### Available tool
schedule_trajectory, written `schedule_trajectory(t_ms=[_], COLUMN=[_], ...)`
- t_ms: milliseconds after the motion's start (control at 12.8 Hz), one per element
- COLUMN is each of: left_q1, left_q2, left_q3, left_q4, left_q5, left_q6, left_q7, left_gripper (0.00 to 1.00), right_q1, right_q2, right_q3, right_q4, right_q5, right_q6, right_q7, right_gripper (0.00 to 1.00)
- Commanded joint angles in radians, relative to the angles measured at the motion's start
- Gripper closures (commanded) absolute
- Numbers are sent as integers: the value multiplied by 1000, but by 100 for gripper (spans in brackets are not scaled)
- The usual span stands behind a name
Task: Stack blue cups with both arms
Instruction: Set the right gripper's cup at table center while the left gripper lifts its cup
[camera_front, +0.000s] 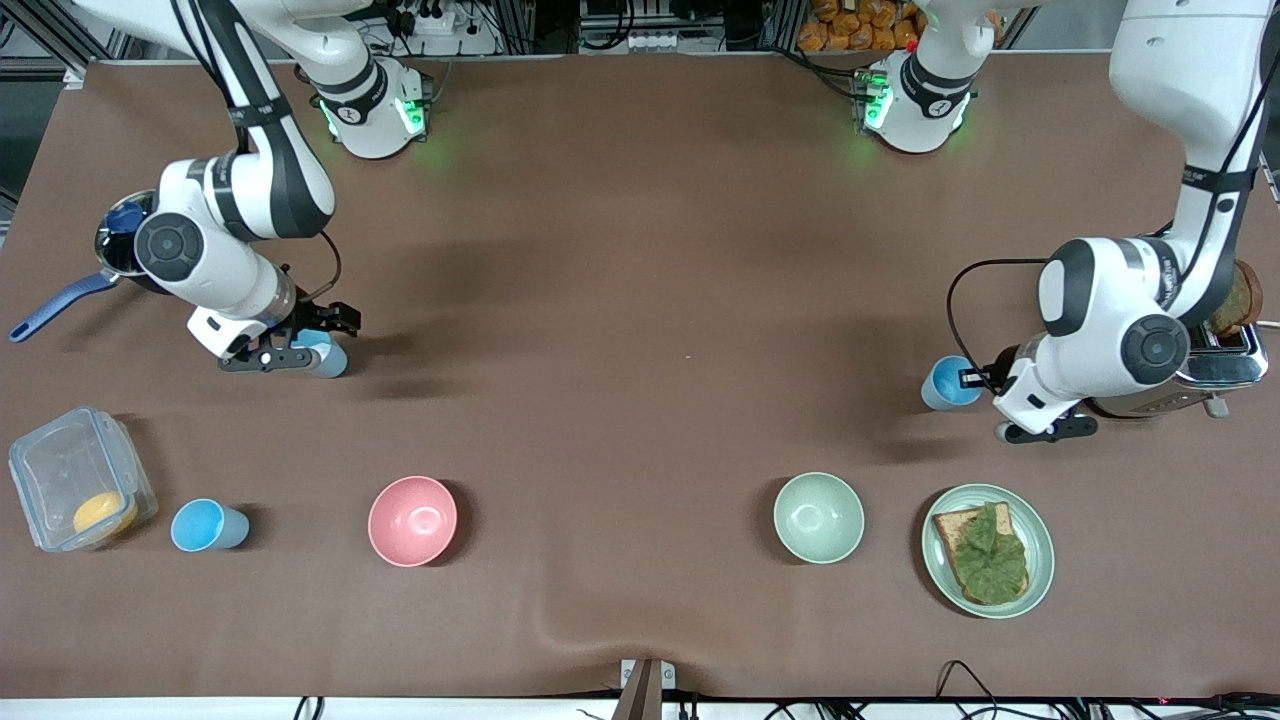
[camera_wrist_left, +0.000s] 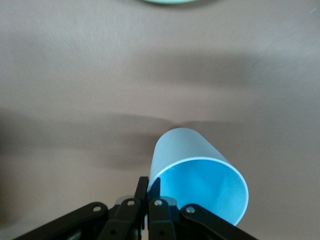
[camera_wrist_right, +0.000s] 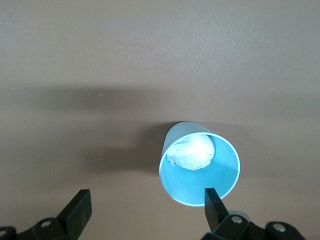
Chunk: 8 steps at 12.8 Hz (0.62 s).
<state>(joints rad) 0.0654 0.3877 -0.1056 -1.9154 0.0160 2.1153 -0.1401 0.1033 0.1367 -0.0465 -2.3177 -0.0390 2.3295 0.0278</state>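
Observation:
Three blue cups show in the front view. My left gripper is shut on the rim of one blue cup beside the toaster; in the left wrist view its fingers pinch the cup's wall, one inside and one outside. My right gripper is open over a second blue cup; in the right wrist view the fingers stand wide apart, one by the rim of this upright cup. The third blue cup stands nearer the front camera, beside a clear container.
A pink bowl, a pale green bowl and a green plate with toast stand near the front edge. A clear container and a blue-handled pot are at the right arm's end, a toaster at the left arm's end.

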Motion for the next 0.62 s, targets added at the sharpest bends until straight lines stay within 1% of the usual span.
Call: schedule_trajectory(t_ms=[0, 156, 234, 312, 390, 468, 545], left_q1=[-7, -9, -9, -9, -9, -10, -10], left_q2=[-38, -38, -38, -39, -46, -62, -69], left_q3=[-20, -25, -38, -58, -81, -94, -112], left_q4=[129, 264, 320, 360, 377, 380, 381], left_q5=[-10, -10, -10, -11, -11, -10, -11], left_q6=[-204, -373, -430, -472, -489, -491, -491], left_q7=[4, 8, 7, -4, -7, -12, -28], left_gripper=[100, 100, 100, 100, 100, 100, 100], right_q1=[-27, -27, -27, -27, -27, -27, -27], right_q2=[52, 79, 86, 90, 92, 92, 93], right_q3=[8, 8, 8, 8, 8, 10, 10], right_q4=[1, 6, 6, 6, 9, 12, 17], right_q5=[1, 1, 1, 1, 1, 1, 1], right_q6=[44, 60, 59, 57, 48, 45, 44], right_q7=[-5, -5, -5, -5, -3, -2, -3], right_gripper=[0, 0, 11, 43, 83, 100, 100])
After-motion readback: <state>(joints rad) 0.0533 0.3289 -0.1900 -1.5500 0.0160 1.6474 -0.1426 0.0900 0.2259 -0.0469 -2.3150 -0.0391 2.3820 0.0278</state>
